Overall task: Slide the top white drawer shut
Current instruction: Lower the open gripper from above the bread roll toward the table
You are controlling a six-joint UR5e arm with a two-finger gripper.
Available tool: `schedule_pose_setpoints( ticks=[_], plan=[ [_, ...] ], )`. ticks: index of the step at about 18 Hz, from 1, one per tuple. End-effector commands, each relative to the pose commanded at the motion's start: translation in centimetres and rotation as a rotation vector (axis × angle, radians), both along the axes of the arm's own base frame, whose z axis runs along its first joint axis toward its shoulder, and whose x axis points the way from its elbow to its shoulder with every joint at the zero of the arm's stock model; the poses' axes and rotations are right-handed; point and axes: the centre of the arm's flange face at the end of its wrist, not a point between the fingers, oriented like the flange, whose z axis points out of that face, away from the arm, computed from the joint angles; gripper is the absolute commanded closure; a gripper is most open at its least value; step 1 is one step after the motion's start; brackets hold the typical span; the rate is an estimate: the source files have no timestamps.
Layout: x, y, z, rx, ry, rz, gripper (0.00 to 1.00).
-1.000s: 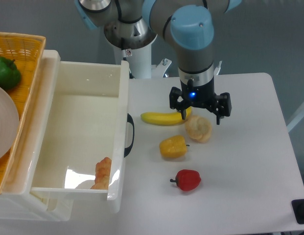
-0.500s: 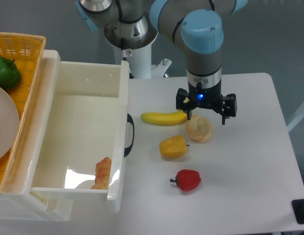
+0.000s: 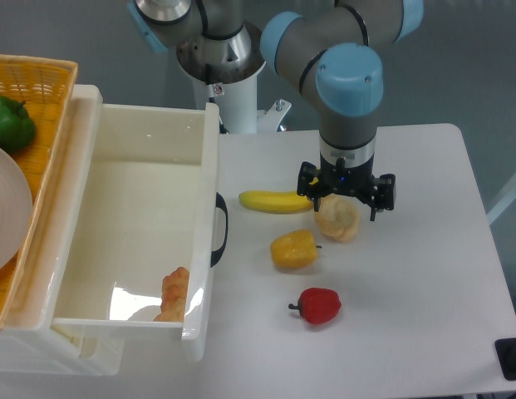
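Hovering above the table (image 3: 407, 332), the gripper (image 3: 346, 202) hangs from the blue-capped arm with its two black fingers spread wide, pinching nothing; it sits over a pale bread roll (image 3: 337, 218) and the right end of a banana (image 3: 276, 201). Largest on the scene is the top white drawer (image 3: 141, 224), pulled far out from the cabinet at the left, its glossy front panel facing the table with the black curved handle (image 3: 219, 229) well apart from the gripper. An orange wicker basket (image 3: 43, 79) sits on the cabinet behind it, holding a white plate (image 3: 8, 216) and a green pepper (image 3: 10, 121). Inside the drawer, near its front corner, lies a croissant-like pastry (image 3: 174, 293). On the table, a yellow pepper (image 3: 293, 249) lies just beside the roll, and a red pepper (image 3: 319, 305) lies nearer the camera.
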Motion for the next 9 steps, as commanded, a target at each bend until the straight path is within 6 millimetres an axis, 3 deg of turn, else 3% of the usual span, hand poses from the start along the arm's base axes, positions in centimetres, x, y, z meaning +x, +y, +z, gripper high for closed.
schedule_pose_setpoints(
  ticks=[5, 9],
  plan=[
    [0.9, -0.3, -1.8, -0.013, -0.032, 0.086, 0.00],
    [0.5, -0.3, -1.7, 0.024, -0.047, 0.194, 0.00]
  ],
)
